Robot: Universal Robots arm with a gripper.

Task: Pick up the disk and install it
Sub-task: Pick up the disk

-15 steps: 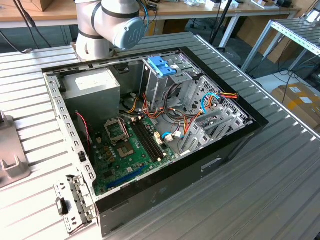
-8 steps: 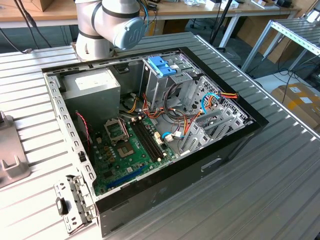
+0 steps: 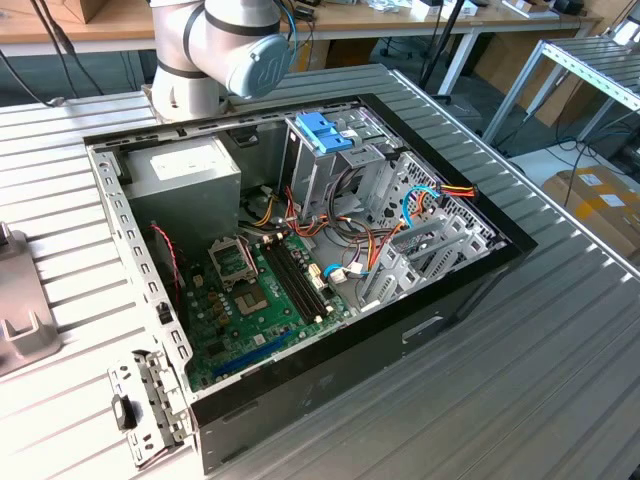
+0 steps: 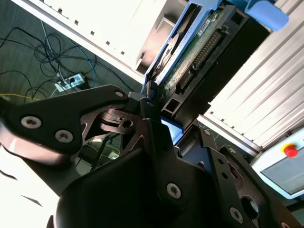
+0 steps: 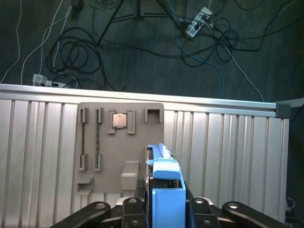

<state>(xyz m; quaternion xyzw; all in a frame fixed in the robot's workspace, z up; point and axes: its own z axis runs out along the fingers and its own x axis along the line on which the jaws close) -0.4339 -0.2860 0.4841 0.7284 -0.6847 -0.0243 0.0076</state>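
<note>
claw point(image 4: 175, 121) clamps disk point(image 4: 190, 52) edge-on near grey tray point(image 5: 114, 152)
in the exterior view the open computer case point(image 3: 330, 380) holds a green board point(image 3: 255, 300), a grey power box point(image 3: 185, 180) at ten o'clock and a blue-topped cage point(image 3: 325, 135) at one; the arm point(image 3: 220, 50) stands at eleven. the first wrist view shows a chip point(image 5: 118, 120) in the tray.

Ribbed alu table point(image 3: 560, 330), wood desks point(image 3: 120, 25) in bg, cardboard boxes point(image 3: 600, 200) at exterior view's right, dark floor point(image 5: 142, 66) w/ loose cables point(image 5: 80, 45), power strip point(image 5: 194, 28), stand legs point(image 5: 137, 12)
</note>
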